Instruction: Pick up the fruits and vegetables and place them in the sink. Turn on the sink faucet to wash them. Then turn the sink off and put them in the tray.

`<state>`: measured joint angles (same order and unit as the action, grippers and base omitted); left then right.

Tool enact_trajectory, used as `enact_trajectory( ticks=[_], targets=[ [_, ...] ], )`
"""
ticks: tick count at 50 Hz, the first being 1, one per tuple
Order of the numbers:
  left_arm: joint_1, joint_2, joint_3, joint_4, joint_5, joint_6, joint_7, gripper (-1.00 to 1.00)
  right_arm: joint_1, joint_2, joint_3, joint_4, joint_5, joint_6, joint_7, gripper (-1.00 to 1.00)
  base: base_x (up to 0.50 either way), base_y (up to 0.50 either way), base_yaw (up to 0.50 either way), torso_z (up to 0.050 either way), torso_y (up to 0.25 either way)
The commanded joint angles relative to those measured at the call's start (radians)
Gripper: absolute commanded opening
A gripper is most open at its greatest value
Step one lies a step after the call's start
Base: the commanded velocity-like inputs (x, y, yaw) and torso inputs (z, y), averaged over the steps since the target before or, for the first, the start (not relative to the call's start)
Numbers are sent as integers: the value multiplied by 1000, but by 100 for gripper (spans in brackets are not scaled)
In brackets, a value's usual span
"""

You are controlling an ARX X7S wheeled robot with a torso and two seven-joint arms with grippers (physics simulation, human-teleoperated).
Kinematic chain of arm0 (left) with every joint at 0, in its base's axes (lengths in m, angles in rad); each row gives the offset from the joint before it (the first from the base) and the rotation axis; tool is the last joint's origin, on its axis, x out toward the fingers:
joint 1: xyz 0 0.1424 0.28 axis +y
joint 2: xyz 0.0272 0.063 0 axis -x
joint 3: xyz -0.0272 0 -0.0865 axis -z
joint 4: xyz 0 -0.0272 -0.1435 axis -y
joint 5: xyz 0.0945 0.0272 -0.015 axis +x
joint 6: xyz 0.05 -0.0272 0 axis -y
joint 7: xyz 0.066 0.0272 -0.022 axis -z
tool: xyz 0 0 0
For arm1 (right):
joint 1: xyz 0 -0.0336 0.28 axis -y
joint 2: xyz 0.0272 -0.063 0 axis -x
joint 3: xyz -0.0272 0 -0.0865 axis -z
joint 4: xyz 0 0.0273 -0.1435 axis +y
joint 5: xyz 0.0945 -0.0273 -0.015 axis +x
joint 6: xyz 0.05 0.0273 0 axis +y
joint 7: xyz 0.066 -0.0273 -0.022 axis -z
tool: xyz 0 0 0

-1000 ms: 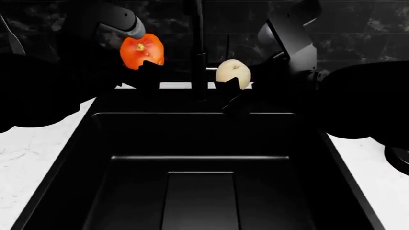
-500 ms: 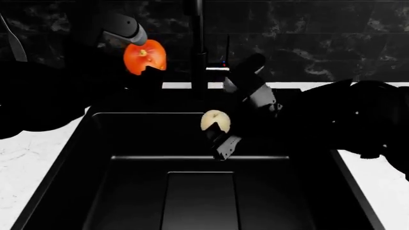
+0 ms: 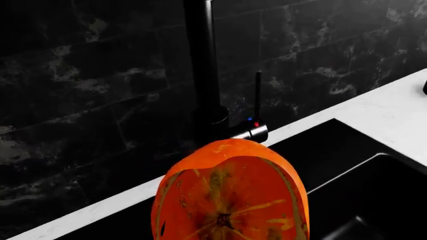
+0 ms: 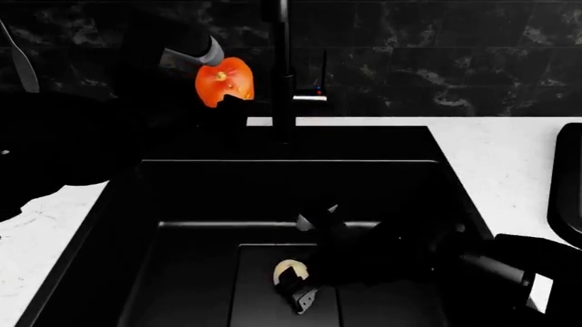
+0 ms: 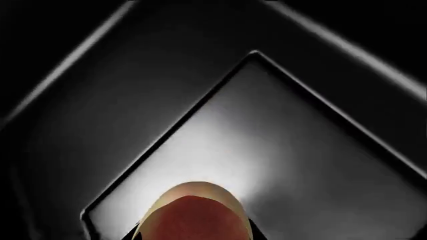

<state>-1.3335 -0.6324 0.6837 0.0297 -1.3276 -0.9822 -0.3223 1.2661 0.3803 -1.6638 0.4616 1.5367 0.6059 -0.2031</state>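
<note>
While the left tool [image 4: 232, 95] clamps the tomato [image 4: 223, 81], the right tool [image 4: 298, 286] clamps the apple [image 4: 289, 270].

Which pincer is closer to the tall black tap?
Left. The left pincer, holding the orange-red tomato, is beside the tall black tap; the right pincer is down in the black sink.

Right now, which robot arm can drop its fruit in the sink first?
Right. The right gripper holds the cream fruit low inside the sink; the left gripper holds the tomato high beside the faucet.
</note>
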Motion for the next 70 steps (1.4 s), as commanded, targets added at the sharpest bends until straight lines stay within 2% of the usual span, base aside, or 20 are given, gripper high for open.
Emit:
enact_trajectory(
  ticks=[1,9,15,26,34,46,65,70],
  targets=[
    [10,10,7,-8,14,20,4,-100,-46,13,-47,-48,-38,21,-63,100,0,0,0,0,0],
    [22,0,6,6,7,21,-4,-100,8,59,-40,-145,-49,30,-44,100,0,0,0,0,1],
    [25,1,9,13,2,16,-8,-100,157,152,57,-305,-18,10,31,100,0,0,0,0,0],
    [71,-23,21,28,6,24,2,-100,444,331,198,-630,94,90,254,100,0,0,0,1,1],
    [127,-40,80,32,68,30,31,-100,563,386,227,-688,147,167,352,100,0,0,0,0,0],
    [163,-7,148,-1,100,9,60,-100,732,381,252,-645,134,273,338,100,0,0,0,0,0],
    [233,148,256,-209,162,47,199,-100,736,431,291,-628,100,218,423,100,0,0,0,0,1],
    [265,170,273,-245,163,50,211,-100,701,437,310,-622,81,155,462,100,0,0,0,0,0]
  ],
)
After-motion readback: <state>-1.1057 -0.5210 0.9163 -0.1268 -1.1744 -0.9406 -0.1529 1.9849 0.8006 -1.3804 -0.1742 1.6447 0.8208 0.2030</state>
